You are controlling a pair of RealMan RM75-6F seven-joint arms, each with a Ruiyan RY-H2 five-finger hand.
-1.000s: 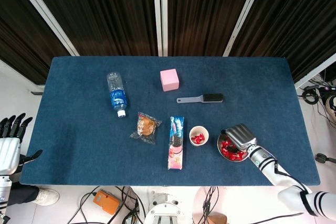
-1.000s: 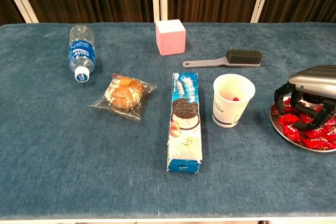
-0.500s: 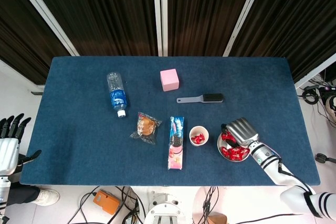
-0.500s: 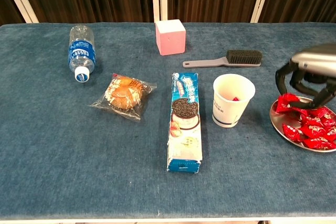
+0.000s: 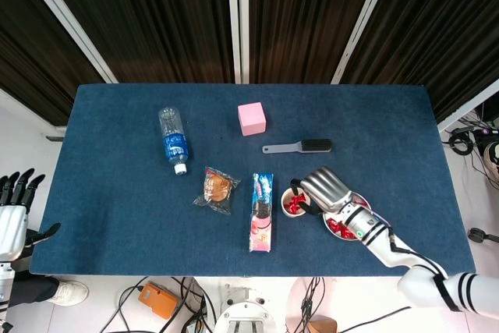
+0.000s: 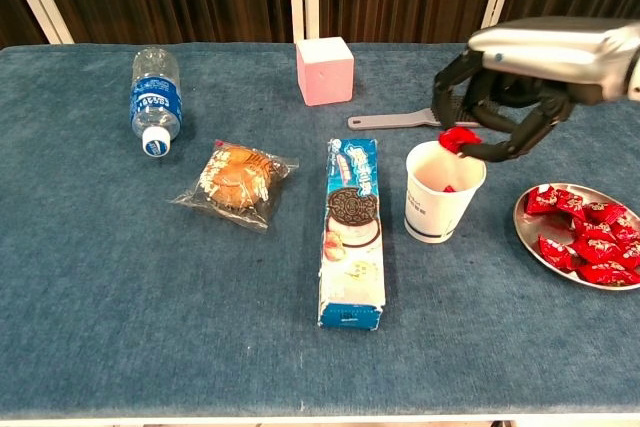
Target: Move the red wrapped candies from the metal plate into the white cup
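My right hand [image 6: 510, 97] [image 5: 323, 189] hovers just above the white cup [image 6: 443, 192] [image 5: 295, 201], pinching a red wrapped candy [image 6: 459, 140] over the cup's rim. Red candy lies inside the cup. The metal plate [image 6: 533, 243] [image 5: 361, 202] sits to the right of the cup with several red wrapped candies [image 6: 585, 232] heaped on it. My left hand [image 5: 14, 208] hangs off the table's left edge, fingers spread, holding nothing.
A cookie box [image 6: 353, 232] lies left of the cup, with a wrapped pastry [image 6: 236, 180] and a water bottle [image 6: 153, 100] further left. A brush [image 6: 425, 115] and a pink cube [image 6: 324, 70] lie behind the cup.
My right hand rose off the metal plate with a red candy and moved left, to just over the white cup. The left hand stayed put.
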